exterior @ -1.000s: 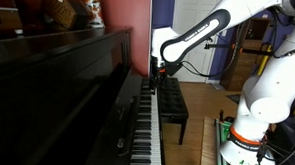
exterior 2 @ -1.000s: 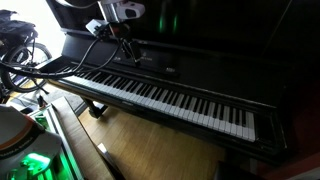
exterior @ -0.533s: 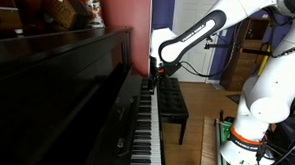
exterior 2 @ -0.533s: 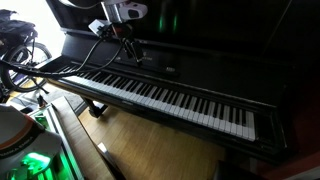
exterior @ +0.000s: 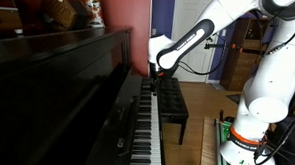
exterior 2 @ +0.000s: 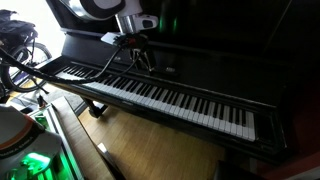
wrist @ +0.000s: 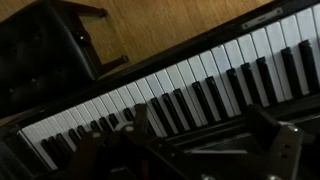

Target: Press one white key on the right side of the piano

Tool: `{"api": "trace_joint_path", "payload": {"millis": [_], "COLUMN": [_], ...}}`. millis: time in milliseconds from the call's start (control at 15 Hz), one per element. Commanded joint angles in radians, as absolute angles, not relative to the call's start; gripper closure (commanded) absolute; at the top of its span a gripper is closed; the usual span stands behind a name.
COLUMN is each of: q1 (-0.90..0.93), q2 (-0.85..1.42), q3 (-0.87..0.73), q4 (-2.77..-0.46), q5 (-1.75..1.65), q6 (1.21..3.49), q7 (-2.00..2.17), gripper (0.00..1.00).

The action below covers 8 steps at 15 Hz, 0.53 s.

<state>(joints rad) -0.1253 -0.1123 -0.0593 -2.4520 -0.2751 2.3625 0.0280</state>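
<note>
Piano (exterior 2: 225, 70) glossy black (hand (exterior 2: 144, 63) above keys (exterior 2: 190, 107)).

A black bench (exterior: 171, 99) stands on a light wooden floor (exterior 2: 170, 150) – in the wrist view the padded bench (wrist: 45, 50) fills the upper left corner, one leg reaching down over the floor boards (wrist: 180, 30). In an exterior view a red wall (exterior: 124, 11) rises at the back beside a blue-violet panel (exterior: 162, 12), and small ornaments (exterior: 69, 11) – too blurred to name – sit high at the upper left. A green-lit object (exterior 2: 30, 165) glows in the lower left corner.
</note>
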Motion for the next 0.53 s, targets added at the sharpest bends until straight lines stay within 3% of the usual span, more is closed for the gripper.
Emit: {"api": "trace_joint_path", "payload": {"millis": [0, 467], "q1": [-0.139, -0.189], "q2": [0.027, 0.251], "q3": [-0.103, -0.159], "q4": [-2.384, -2.278], "q5": [-0.322, -0.303], "q6": [2.425, 2.506], "q7": [-0.136, -0.399], "gripper": [0.0, 0.0]}}
